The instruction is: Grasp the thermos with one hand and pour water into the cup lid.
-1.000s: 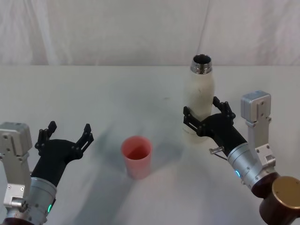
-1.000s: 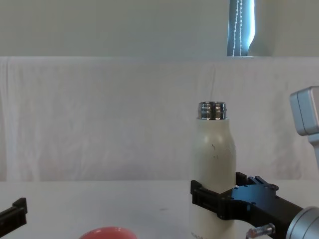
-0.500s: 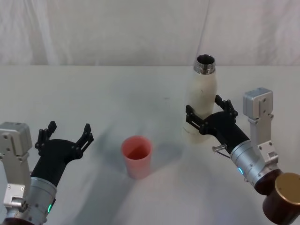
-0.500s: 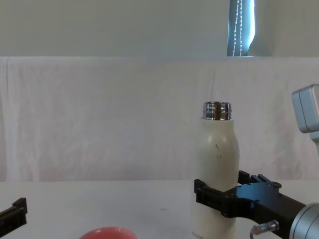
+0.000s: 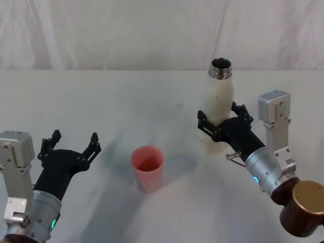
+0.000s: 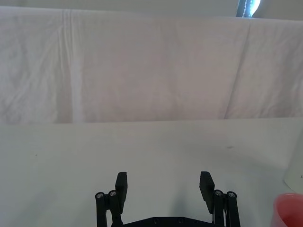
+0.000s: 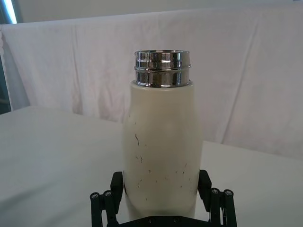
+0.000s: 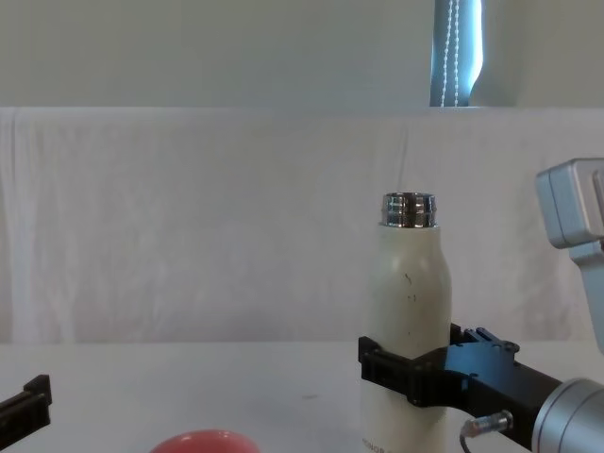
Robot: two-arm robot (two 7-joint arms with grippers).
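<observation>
The cream-white thermos (image 5: 217, 109) stands upright at the right of the table, its steel neck open at the top. My right gripper (image 5: 220, 126) is open around the thermos at its lower body, one black finger on each side. From the wrist, the thermos (image 7: 160, 151) rises between the right gripper (image 7: 160, 189) fingers. The thermos (image 8: 406, 330) and right gripper (image 8: 406, 373) appear side-on from the chest. The coral-red cup lid (image 5: 148, 168) stands mouth up left of the thermos, its rim (image 8: 203, 441) low in the chest view. My left gripper (image 5: 74, 137) hangs open left of the cup lid.
A white cloth covers the table (image 5: 126, 101) and hangs as a backdrop behind it. From the left wrist, the left gripper (image 6: 164, 182) spreads over bare cloth, with the cup lid (image 6: 289, 210) at the picture's edge. A brown round joint (image 5: 307, 215) of my right arm sits at lower right.
The thermos shifted slightly right, then a touch back left, together with the right gripper around it. The left gripper and cup lid stayed still.
</observation>
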